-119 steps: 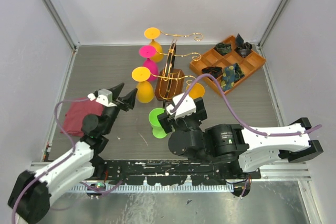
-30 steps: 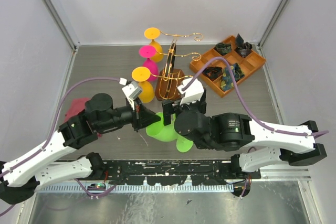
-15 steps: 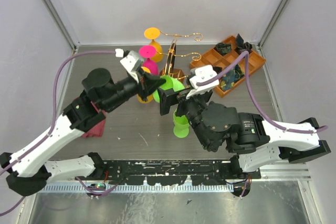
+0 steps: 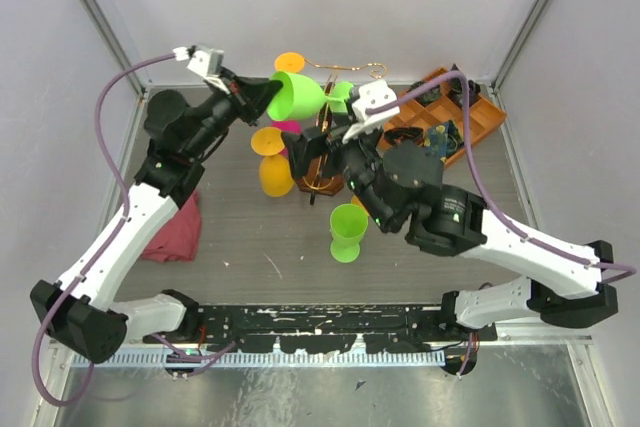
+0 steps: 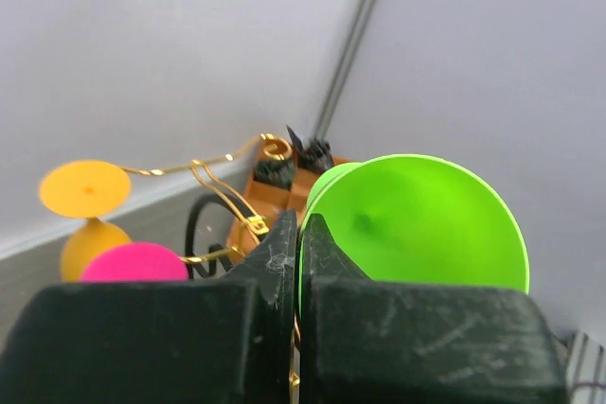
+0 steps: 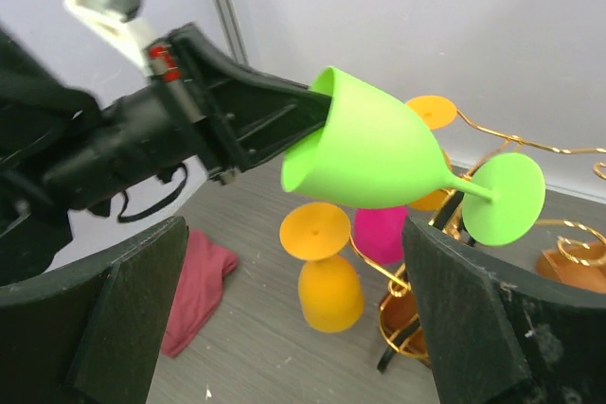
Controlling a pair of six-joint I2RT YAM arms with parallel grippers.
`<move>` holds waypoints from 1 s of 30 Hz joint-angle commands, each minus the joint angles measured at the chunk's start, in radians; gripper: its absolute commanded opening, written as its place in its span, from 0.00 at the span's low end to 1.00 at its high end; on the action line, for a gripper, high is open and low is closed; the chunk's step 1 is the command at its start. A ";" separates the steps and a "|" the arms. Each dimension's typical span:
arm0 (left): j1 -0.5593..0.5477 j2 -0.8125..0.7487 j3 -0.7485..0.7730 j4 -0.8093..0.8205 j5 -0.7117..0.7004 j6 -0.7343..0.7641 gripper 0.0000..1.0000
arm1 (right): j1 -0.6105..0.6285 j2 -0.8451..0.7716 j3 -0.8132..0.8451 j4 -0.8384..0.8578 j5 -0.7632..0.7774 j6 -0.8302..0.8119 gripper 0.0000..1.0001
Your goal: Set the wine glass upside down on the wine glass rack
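- Green wine glass [image 4: 296,95]: held aloft on its side, mouth toward 9 o'clock, foot toward 3 o'clock, just beside the upper arms of the rack [image 4: 330,132].
- Left claw [image 4: 255,99]: pinched on the glass rim; nearer arm.
- Right claw [image 6: 294,262]: spread wide, empty, at 6 o'clock.

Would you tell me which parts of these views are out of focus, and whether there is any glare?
Left wrist: the left gripper is soft up close, the green wine glass sharper. Right wrist: the right gripper shows as dark blurred slabs at the corners. Top external: even light, no glare on the table.
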State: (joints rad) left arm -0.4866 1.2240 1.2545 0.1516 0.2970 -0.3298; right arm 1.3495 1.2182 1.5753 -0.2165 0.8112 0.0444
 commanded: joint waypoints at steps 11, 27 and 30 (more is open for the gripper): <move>0.071 -0.107 -0.435 0.962 -0.226 -0.223 0.00 | -0.194 -0.107 -0.253 0.610 -0.528 0.294 1.00; 0.069 -0.121 -0.599 1.280 -0.294 -0.186 0.00 | -0.249 -0.004 -0.327 0.839 -0.584 0.448 1.00; 0.069 -0.150 -0.613 1.280 -0.295 -0.166 0.00 | -0.252 0.011 -0.334 0.871 -0.578 0.459 1.00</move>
State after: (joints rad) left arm -0.4187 1.1252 0.6609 1.3495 0.0254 -0.5507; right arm 1.1034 1.2221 1.2415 0.5316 0.2424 0.4641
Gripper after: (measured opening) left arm 0.018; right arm 0.999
